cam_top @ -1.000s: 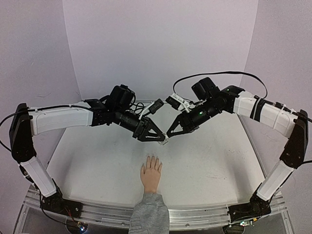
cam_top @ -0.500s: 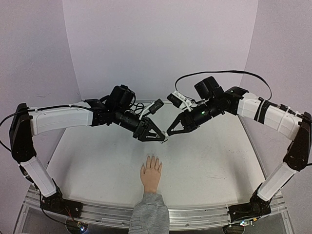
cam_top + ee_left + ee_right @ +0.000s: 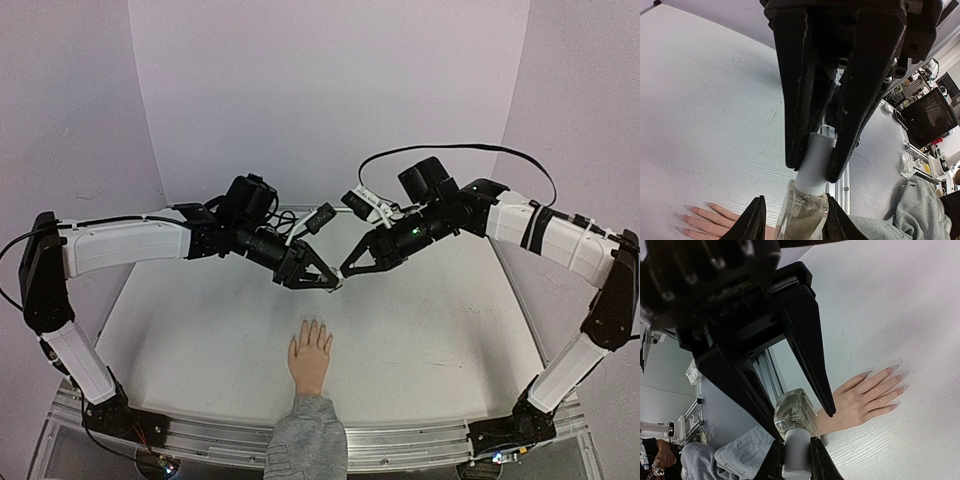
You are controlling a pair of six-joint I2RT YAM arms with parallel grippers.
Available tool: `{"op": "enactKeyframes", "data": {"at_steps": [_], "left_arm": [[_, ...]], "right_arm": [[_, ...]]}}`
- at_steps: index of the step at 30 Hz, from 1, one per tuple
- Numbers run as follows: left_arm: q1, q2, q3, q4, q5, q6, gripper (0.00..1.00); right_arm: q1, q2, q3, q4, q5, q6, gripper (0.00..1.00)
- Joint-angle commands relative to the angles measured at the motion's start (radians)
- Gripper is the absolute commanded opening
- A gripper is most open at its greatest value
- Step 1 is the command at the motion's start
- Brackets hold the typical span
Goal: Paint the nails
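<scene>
The only writing in your views was the print on the white tags [image 3: 368, 205] at the right arm's cable, too small to read. Your two arms reached inward and met above the middle of the worktop [image 3: 180, 330]. The right end effector was clamped tight on the white cap [image 3: 816, 159] of a small clear glass bottle [image 3: 802, 216], while the left end effector sat spread around the glass body, one finger against it and the other just off it. The nails [image 3: 903, 374], long and pale, tipped the fingers of the hand [image 3: 310, 355], which lay palm down on the worktop nearer the bases than the bottle, its grey sleeve [image 3: 305, 440] at the near edge.
</scene>
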Motion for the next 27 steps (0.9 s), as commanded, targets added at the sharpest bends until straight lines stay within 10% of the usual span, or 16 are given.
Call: {"op": "enactKeyframes", "data": {"at_steps": [1, 16, 27], "left_arm": [[0.001, -0.023, 0.051, 0.016, 0.047, 0.010, 0.39], [0.001, -0.017, 0.050, 0.016, 0.039, 0.009, 0.42], [0.001, -0.035, 0.040, 0.016, 0.016, 0.019, 0.19]], "right_arm": [[0.007, -0.029, 0.002, 0.026, -0.038, -0.001, 0.00], [0.007, -0.023, 0.011, 0.029, -0.030, 0.003, 0.00], [0.008, -0.022, 0.007, 0.047, -0.027, 0.014, 0.00]]}}
